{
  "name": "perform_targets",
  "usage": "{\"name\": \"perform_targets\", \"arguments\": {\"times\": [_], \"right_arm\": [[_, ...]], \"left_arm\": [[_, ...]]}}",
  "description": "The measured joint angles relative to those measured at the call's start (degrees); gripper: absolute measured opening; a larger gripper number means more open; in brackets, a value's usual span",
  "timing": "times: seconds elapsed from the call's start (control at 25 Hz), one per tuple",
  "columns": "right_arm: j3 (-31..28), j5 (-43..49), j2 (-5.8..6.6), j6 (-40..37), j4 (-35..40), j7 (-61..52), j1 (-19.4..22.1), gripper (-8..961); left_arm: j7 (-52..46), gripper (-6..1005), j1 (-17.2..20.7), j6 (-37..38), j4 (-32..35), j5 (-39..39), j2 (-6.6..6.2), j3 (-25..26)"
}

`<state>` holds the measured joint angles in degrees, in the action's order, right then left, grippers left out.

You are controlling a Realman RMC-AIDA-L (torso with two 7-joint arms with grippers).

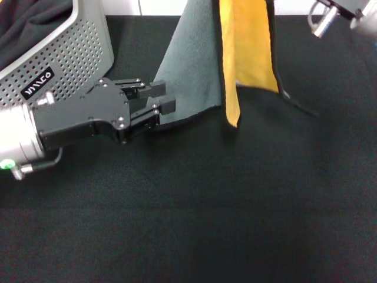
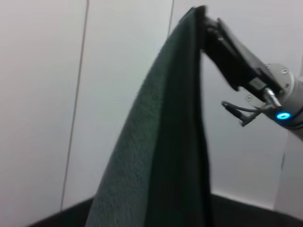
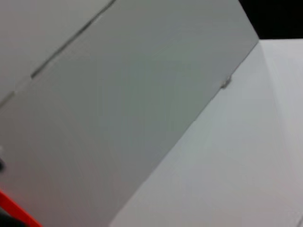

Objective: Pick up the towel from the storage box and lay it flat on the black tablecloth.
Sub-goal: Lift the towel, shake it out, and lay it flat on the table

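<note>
The towel (image 1: pixel 247 53) is hanging lengthwise above the black tablecloth (image 1: pixel 194 212), pinched high by the right claw (image 2: pixel 204 19); the left claw (image 1: pixel 160 106) is open next to its lower corner beside the storage box (image 1: pixel 70 53).

The left arm is reaching in low from the left, its wrist level, and the left gripper (image 1: pixel 162 105) is pointing right with its jaws opening. The right arm is raised high at the far right; the right gripper (image 2: pixel 204 18) is clamping.
</note>
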<state>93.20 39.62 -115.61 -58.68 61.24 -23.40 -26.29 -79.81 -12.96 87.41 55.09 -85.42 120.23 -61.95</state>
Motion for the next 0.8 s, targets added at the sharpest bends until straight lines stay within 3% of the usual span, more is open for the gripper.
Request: {"name": "perform_targets", "arguments": {"times": [0.12, 0.24, 0.44, 0.8], "right_arm": [[0.25, 0.53, -0.22, 3.24, 1.12, 0.32, -0.98, 12], [-0.13, 0.65, -0.33, 4.49, 0.83, 0.37, -2.5, 13], [-1.61, 0.22, -0.35, 5.09, -0.22, 0.05, -5.35, 14], [-2.81, -0.51, -0.42, 5.96, -4.58, -0.85, -10.34, 17]], "left_arm": [[7.89, 388, -0.35, -0.19, -8.46, 4.58, 0.19, -0.14], [17.38, 406, -2.08, -0.98, -19.93, 9.94, 0.23, -0.16], [28.58, 436, -5.39, -3.08, -32.69, 14.05, 0.4, -0.19], [39.7, 450, -11.76, -3.82, -46.43, 21.31, 0.53, -0.17]]}}
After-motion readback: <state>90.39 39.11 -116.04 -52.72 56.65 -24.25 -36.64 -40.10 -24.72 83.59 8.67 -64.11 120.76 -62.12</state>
